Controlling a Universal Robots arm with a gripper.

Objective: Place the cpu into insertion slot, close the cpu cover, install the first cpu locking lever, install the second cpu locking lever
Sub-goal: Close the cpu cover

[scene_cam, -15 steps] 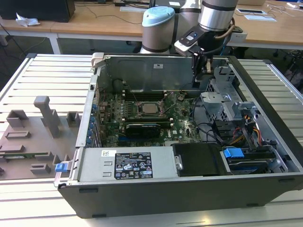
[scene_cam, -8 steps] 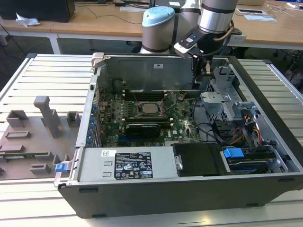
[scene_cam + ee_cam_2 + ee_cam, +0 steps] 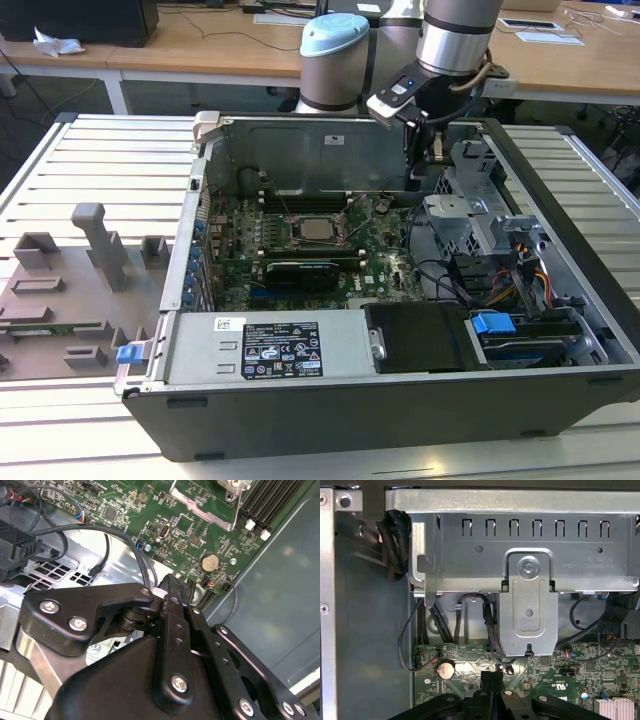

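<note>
Gripper hangs over the motherboard's edge beside the drive cage, its fingers pressed together on nothing. Well apart, the cpu lies in the slot mid-board, silvery top up.

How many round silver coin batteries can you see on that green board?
1. The coin battery sits near the edge of the green board, just ahead of the claw. Others may be hidden.
</note>
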